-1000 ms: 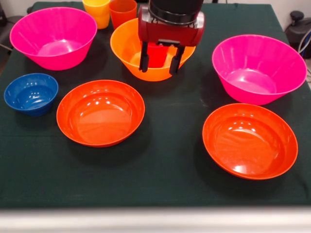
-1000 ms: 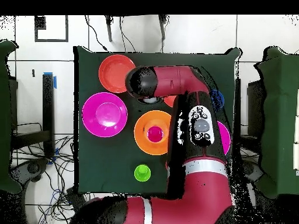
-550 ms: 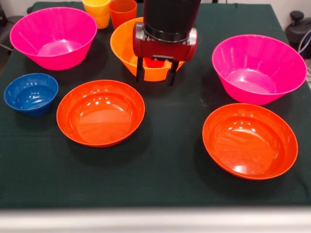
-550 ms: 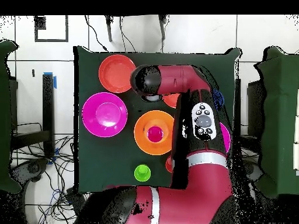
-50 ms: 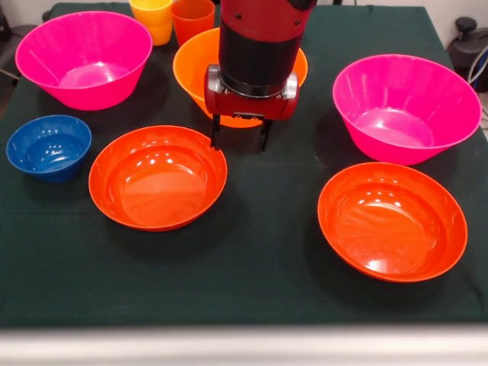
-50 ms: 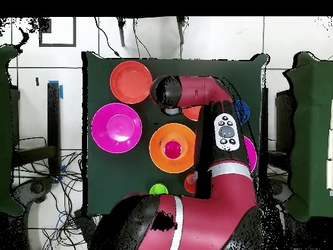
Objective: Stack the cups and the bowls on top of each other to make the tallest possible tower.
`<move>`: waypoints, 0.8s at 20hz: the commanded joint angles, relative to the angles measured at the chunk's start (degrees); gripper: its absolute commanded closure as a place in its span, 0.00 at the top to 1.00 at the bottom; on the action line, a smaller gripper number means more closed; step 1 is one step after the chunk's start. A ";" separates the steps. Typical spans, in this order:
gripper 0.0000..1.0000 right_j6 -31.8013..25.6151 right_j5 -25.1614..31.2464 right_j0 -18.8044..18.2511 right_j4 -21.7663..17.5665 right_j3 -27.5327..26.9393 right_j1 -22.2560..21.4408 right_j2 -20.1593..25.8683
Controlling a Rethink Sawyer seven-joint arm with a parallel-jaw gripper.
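Note:
My gripper (image 5: 239, 140) hangs open and empty just above the cloth, in front of the large orange bowl (image 5: 191, 72) and beside the rim of a shallow red-orange bowl (image 5: 158, 177). From overhead a red cup (image 6: 172, 149) stands inside the orange bowl (image 6: 156, 146); the arm hides that cup in the front view. The small blue bowl (image 5: 48, 146) sits at the left. A second shallow red-orange bowl (image 5: 392, 221) lies at the right. Two pink bowls (image 5: 84, 57) (image 5: 406, 107) flank the orange one. A yellow cup (image 5: 152, 17) and an orange cup (image 5: 192, 17) stand at the back. The green cup (image 6: 158, 189) shows only from overhead.
The dark green cloth (image 5: 259, 290) covers the table, with a bare strip along its near edge. The arm (image 6: 195, 91) reaches across the table's middle in the overhead view and hides part of the bowls under it.
The gripper has come almost straight down, staying open. The red cup stays in the orange bowl.

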 commanded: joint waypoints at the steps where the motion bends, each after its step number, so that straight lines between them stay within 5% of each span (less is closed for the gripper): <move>1: 1.00 -9.32 -2.71 -1.14 -2.89 0.34 1.94 5.80; 16: 1.00 -12.19 -1.42 -1.33 -3.81 -3.47 4.82 6.96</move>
